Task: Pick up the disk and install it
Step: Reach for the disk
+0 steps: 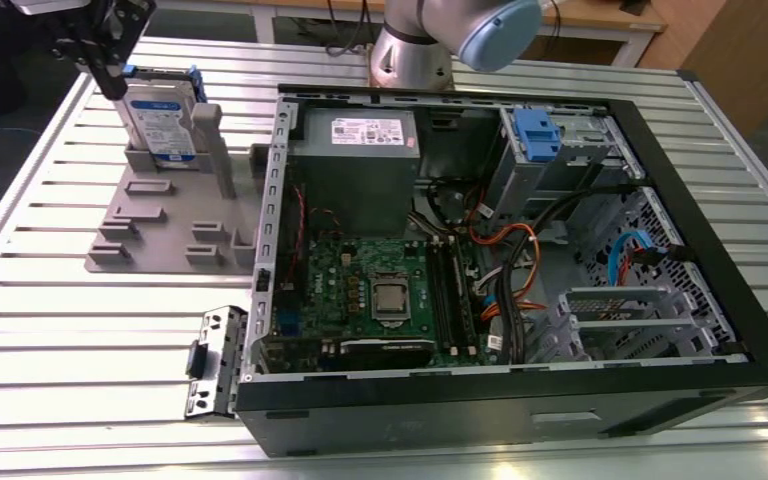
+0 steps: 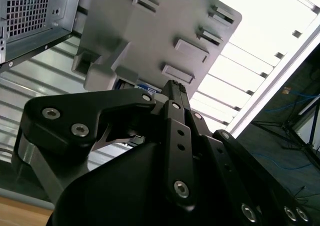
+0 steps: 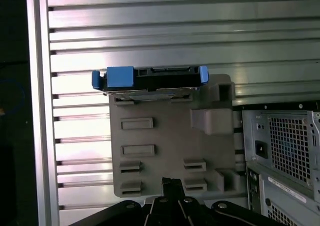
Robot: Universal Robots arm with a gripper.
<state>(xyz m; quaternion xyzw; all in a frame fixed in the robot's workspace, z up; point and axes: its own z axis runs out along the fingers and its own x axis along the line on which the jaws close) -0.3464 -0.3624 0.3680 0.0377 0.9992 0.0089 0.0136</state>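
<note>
At the upper left of the exterior view, the hand (image 1: pixel 115 80) hangs over the disk (image 1: pixel 164 118), pointing downward at a slight tilt. Its dark fingers are pressed together with nothing between them. The disk stands upright on its edge in a slot at the upper end of a grey holder (image 1: pixel 157 235). That holder lies on the slatted metal worktop (image 1: pixel 77 340), just beside the open computer case (image 1: pixel 724 290), on the exterior view's left of it. In the first wrist view the hand (image 3: pixel 170 182) sits over one edge of the holder (image 3: pixel 160 141), apart from the disk (image 3: pixel 150 79), whose blue carrier spans the opposite edge. The arm's base (image 1: pixel 411 50) stands behind the case, at the top centre.
</note>
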